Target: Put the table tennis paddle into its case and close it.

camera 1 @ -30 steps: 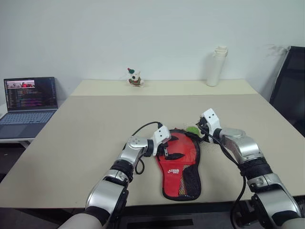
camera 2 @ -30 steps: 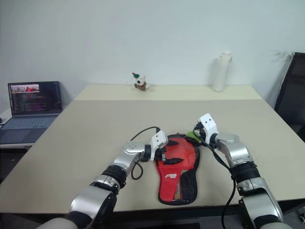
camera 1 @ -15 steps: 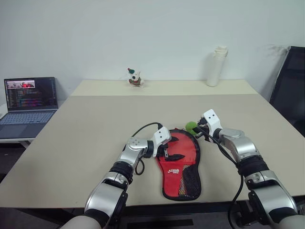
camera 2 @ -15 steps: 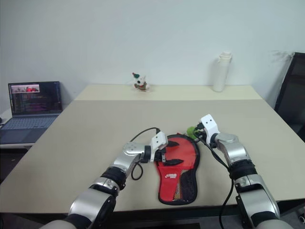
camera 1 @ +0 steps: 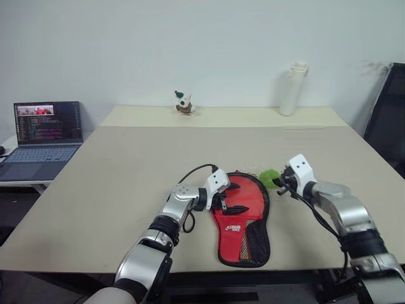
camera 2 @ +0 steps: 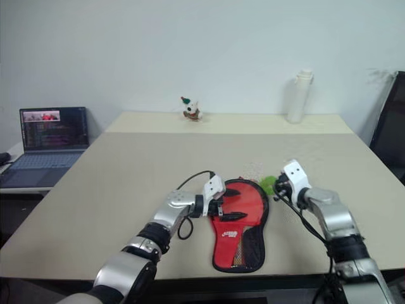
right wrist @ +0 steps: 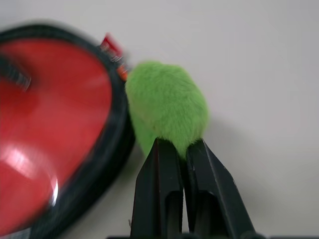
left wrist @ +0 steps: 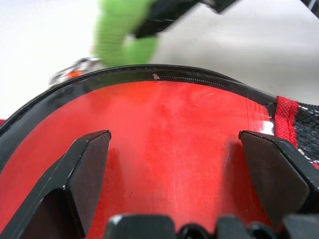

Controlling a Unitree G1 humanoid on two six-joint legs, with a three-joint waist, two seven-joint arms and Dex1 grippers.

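The case [camera 1: 243, 221] lies flat near the table's front edge, red side up, with its white logo and black mesh pocket toward me. My left gripper [camera 1: 233, 201] is open over the round end, its fingers [left wrist: 87, 164] spread above the red face. My right gripper [camera 1: 279, 182] is just right of the case's round end, shut on the fuzzy green pull tag [right wrist: 167, 102], which sits beside the black zip rim [left wrist: 164, 74]. The table tennis paddle is hidden from view.
An open laptop [camera 1: 44, 133] stands on a side surface at the far left. A small toy figure [camera 1: 183, 102] and a white bottle [camera 1: 294, 88] stand at the table's back. A black chair [camera 1: 387, 107] is at the right.
My right gripper has shut on the green pull tag and drawn it to the right, away from the case's top. The left gripper has stayed over the case. The camera has shifted slightly.
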